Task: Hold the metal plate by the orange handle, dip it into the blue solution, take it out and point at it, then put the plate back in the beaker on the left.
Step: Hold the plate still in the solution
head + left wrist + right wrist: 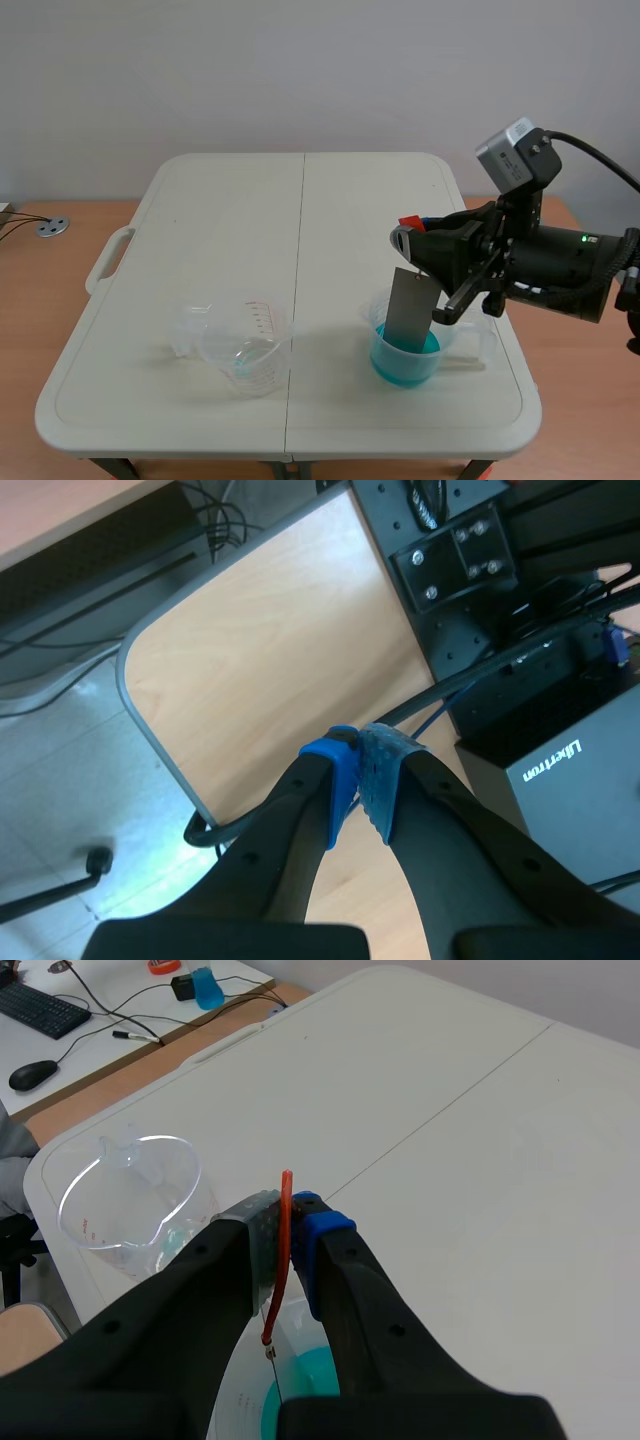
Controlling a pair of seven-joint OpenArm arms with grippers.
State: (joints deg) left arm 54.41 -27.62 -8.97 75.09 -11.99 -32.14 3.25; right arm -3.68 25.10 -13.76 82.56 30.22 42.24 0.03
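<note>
**A:** Holding anything in your right gripper (404,233)?

**B:** Yes. Its two fingers are clamped on the orange handle (410,221), straight above the beaker of blue liquid (405,358). The metal plate (408,305) hangs upright from that handle. Its lower edge is down inside that beaker's rim, at the liquid. How deep it sits I cannot tell.

**A:** And the other beaker?

**B:** The clear beaker (245,352) stands well apart from the blue one, off to my left. Both are on the white table (250,210), toward my edge of it.

**A:** What about your left gripper (360,765)?

**B:** Closed on nothing, with its pads (335,780) pressed flat against each other. It hangs away from the blue beaker, over a wooden board (270,650).
</note>
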